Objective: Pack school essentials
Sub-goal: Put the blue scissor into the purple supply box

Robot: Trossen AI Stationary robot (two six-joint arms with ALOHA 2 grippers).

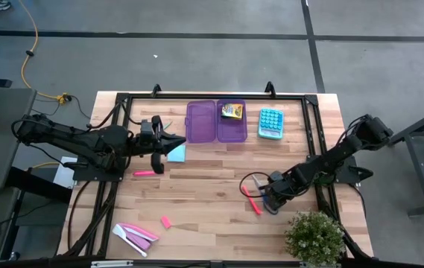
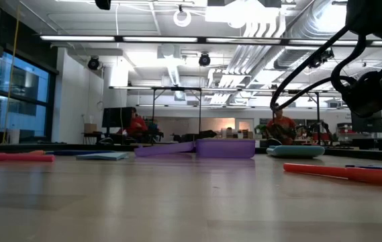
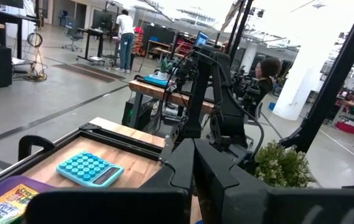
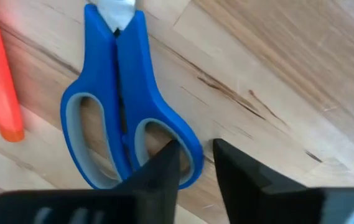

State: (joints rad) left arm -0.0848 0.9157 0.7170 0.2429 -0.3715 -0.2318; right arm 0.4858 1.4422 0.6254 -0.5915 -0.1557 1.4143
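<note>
Currently:
right gripper (image 4: 195, 163): fingers slightly spread, one straddling a handle loop of the blue-handled scissors (image 4: 124, 99)
left gripper (image 1: 168, 141): fingers closed, held above the light-blue square notepad (image 1: 176, 153)

High view: straight down over whole desk (image 1: 197, 201). Low view: desk level, facing room. Right wrist view: very near, scissors (image 4: 124, 99) at frame centre. High and low views share purple case (image 1: 217, 122).

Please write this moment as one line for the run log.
right gripper: low over blue-handled scissors, nearly closed, one finger on a handle loop | left gripper: beside open purple case, near notepad
</note>
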